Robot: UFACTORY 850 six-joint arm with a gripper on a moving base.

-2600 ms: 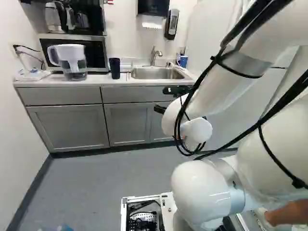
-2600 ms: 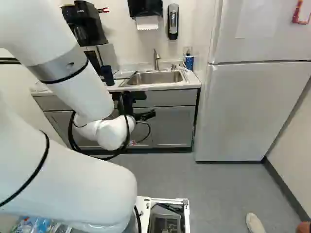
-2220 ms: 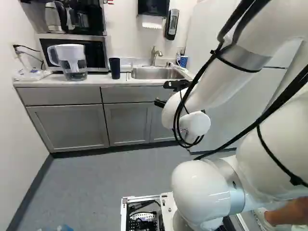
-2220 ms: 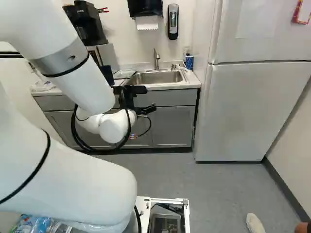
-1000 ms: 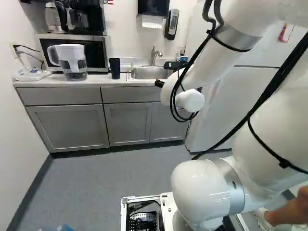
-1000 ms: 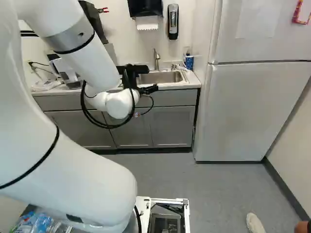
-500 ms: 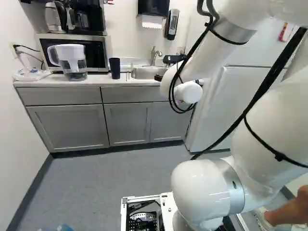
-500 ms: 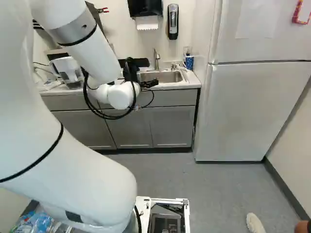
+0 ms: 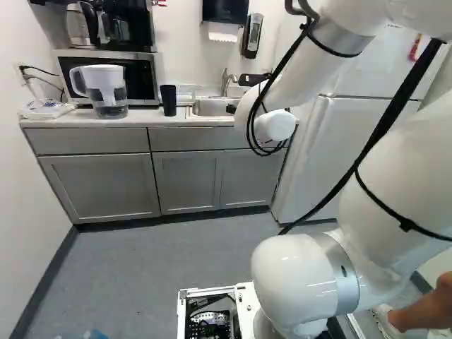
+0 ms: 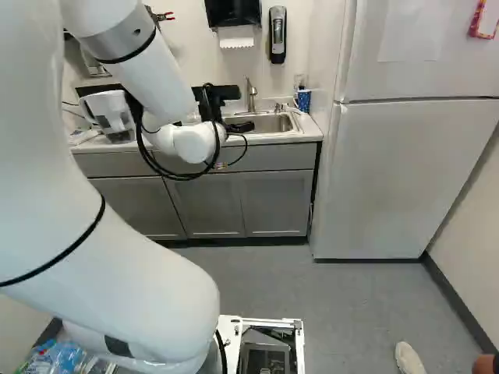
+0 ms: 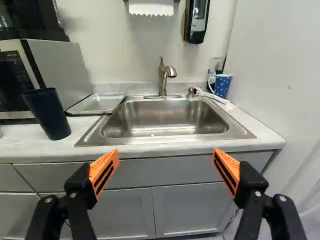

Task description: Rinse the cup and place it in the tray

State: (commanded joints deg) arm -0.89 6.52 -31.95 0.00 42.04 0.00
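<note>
Partly hidden behind the wrist, my gripper (image 10: pixel 240 127) is in front of the sink in the right base view. In the wrist view the gripper (image 11: pixel 166 154) stands wide open, nothing between its orange pads. Ahead of it lies the steel sink (image 11: pixel 165 118) with the faucet (image 11: pixel 163 80) behind. A dark blue cup (image 11: pixel 47 114) is upright on the counter, left of the sink in the left base view; the arm hides it in the right base view. Between cup and sink, further back, lies a shallow metal tray (image 11: pixel 98 104).
A water pitcher (image 9: pixel 107 90) stands before the microwave (image 9: pixel 144 76). At the sink's far corner is a blue patterned cup (image 11: pixel 222 86). The refrigerator (image 10: pixel 398 179) stands right of the counter (image 11: pixel 150 149). Soap and paper dispensers hang above. A person's leg shows beside the base.
My arm has risen and shifted forward toward the sink, carrying the gripper from below the counter edge up to sink height. The base, cup and pitcher have stayed in place.
</note>
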